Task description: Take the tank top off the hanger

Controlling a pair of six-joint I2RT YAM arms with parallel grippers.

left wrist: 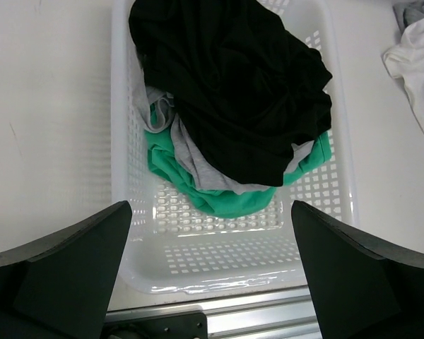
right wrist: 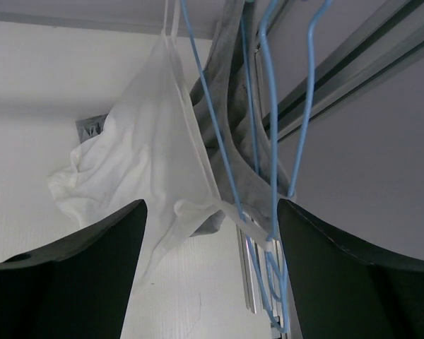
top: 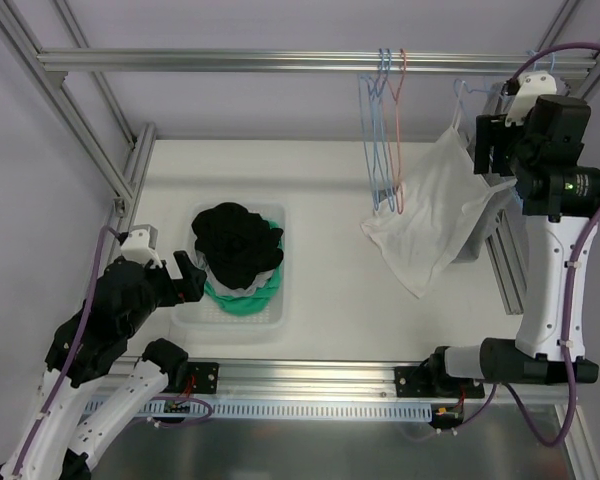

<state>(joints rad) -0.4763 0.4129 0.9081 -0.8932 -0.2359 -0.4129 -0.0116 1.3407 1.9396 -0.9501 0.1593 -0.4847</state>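
Item: right gripper (right wrist: pixel 209 233), jaws spread, tank top (right wrist: pixel 138 155) and hanger (right wrist: pixel 206 123) between them. I'd pinch cloth only, clear of wire. Left gripper (left wrist: pixel 212 233): spread, over basket (left wrist: pixel 226 265).

The tank top (top: pixel 432 212) is white, thin and crumpled, and it is still on its hanger (top: pixel 461 97) at the far right of the frame. It slants down and to the left from there, bunching into soft folds, and its lower end rests on the white desk (top: pixel 320 180). The hanger is pale blue wire, hooked up by the top rail (top: pixel 280 60). From close below, the cloth (right wrist: pixel 141 162) has narrow straps running upward, and a fold of white fabric is caught around the blue wire (right wrist: pixel 205 113) lower down.
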